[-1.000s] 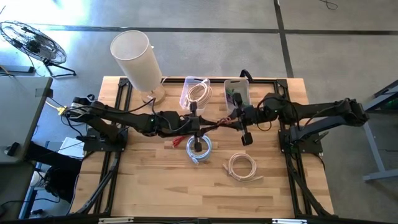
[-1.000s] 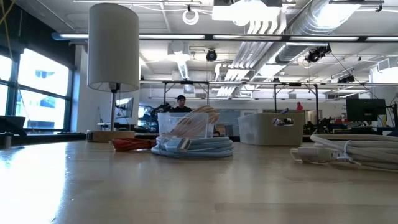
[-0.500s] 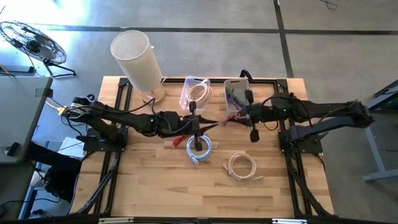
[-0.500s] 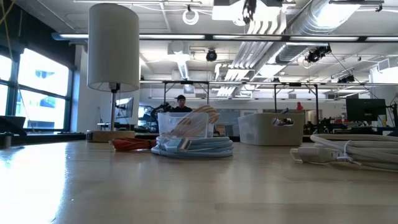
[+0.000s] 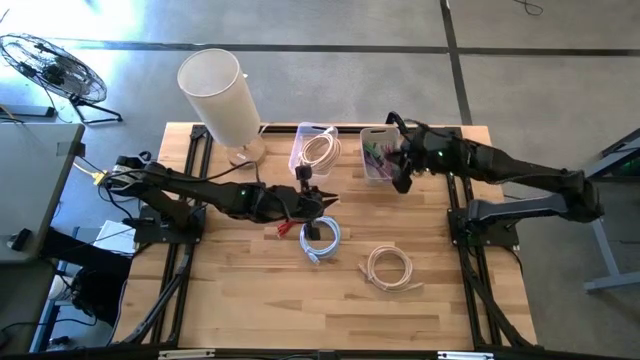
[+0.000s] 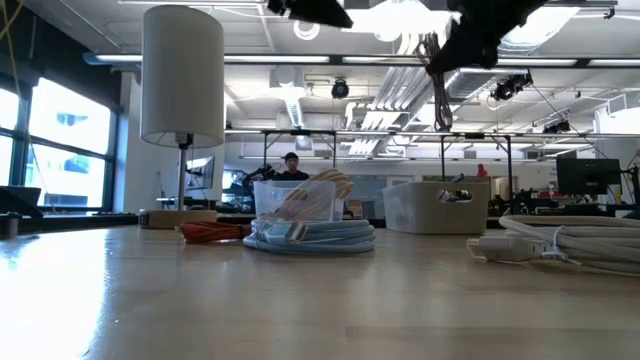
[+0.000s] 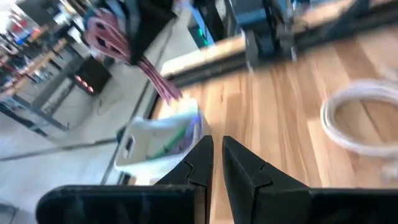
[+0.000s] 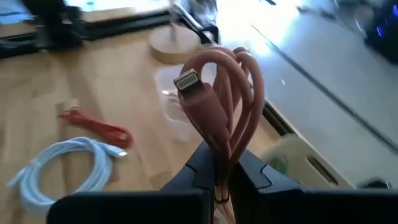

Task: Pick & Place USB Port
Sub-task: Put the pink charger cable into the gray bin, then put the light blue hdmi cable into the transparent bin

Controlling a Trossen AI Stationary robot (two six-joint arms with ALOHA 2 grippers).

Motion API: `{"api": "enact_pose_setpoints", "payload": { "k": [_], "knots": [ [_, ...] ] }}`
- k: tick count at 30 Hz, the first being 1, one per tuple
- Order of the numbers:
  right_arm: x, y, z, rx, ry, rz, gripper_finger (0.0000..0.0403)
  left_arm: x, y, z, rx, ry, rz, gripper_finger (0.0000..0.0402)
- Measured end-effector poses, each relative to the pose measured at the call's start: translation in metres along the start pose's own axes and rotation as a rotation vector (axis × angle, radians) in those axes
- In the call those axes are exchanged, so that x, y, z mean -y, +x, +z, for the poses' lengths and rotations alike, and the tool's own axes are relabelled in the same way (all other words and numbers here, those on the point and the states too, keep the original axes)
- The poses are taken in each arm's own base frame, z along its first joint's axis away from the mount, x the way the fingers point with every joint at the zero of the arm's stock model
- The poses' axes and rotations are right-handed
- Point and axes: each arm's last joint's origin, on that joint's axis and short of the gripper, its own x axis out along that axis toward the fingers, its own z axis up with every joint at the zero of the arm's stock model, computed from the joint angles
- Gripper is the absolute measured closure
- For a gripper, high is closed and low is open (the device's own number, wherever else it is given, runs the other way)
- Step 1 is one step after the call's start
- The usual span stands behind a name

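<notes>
Pinching a looped pink cable (image 8: 227,106) between its jaws, the right gripper (image 5: 402,178) hangs above the right-hand clear bin (image 5: 378,152) at the back of the desk (image 5: 250,300). In the right wrist view the cable's loops stand up out of the jaws, its flat connector (image 8: 188,81) at the top of the bundle. In the low view the same cable (image 6: 437,90) dangles from the gripper, clear of the desk.

The left gripper (image 7: 216,163) is raised over the desk centre, its jaws nearly pressed together with only a thin gap and nothing between them. Past these jaws lies the right-hand bin (image 7: 163,142), holding coloured cables, with the pink bundle (image 7: 112,37) above it.

Below and just beside the left jaws lie a coiled light-blue cable (image 5: 320,238) and a red cable (image 5: 283,227). A white coiled cable (image 5: 388,268) rests nearer the front edge. The left-hand clear bin (image 5: 314,150) holds a pale coil. A lamp with a white shade (image 5: 222,95) stands at the back left corner.
</notes>
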Motion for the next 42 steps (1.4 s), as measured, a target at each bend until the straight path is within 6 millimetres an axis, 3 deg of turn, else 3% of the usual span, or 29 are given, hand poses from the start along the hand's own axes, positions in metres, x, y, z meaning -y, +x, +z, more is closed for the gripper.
{"api": "enact_pose_setpoints", "payload": {
  "k": [8,15,18,23,32,35,42],
  "knots": [
    [0.029,0.035,-0.01,-0.155,0.14,-0.019,0.0381,0.003,-0.001,-0.011,-0.099,0.054,-0.032,0.0371],
    [0.038,0.064,-0.024,-0.297,0.169,-0.027,0.0384,0.007,-0.002,-0.019,-0.167,0.028,-0.109,0.0371],
    [0.041,0.074,-0.029,-0.336,0.175,-0.037,0.0366,0.009,-0.003,-0.023,-0.206,-0.025,-0.162,0.0371],
    [0.045,0.086,-0.033,-0.362,0.156,-0.066,0.0328,0.011,-0.005,-0.031,-0.287,-0.054,-0.188,0.0371],
    [0.054,0.092,-0.036,-0.372,0.174,-0.115,0.0297,0.012,-0.007,-0.034,-0.317,-0.043,-0.227,0.0371],
    [0.052,0.092,-0.033,-0.345,0.151,-0.049,0.0292,0.012,-0.008,-0.037,-0.34,-0.032,-0.231,0.0371],
    [0.037,0.083,-0.015,-0.196,0.239,0.429,0.0297,0.012,-0.012,-0.047,-0.449,0.025,-0.229,0.0371]
  ]
}}
